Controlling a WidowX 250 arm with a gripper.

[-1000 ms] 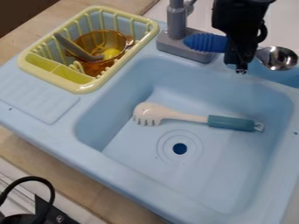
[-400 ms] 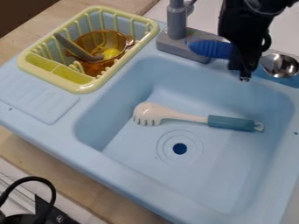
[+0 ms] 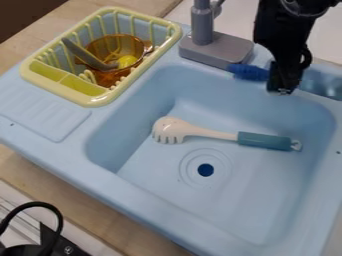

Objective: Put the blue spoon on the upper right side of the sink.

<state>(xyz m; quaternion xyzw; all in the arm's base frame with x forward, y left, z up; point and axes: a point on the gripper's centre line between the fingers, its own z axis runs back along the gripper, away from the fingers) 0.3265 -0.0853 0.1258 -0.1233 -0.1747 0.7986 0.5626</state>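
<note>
Camera view, gripper and spoon: both lower and slightly farther right than a second ago, so the placing looks nearly done
Jaws: little or no gap between them, apparently clamped across the gripper (image 3: 280,91)'s load, the blue spoon (image 3: 248,72)
Blue spoon: handle left of the jaws, bowl to their right; at the sink (image 3: 133,200)'s upper right, contact unclear
Faucet (image 3: 215,49): just beside the handle's end
Next: likely settle, then release

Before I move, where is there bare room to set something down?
Ridged drainboard beside the yellow rack; basin floor between drain and near wall. Crowded: far rim, around gripper, blue spoon and faucet base; the spaghetti server crosses mid-basin.
</note>
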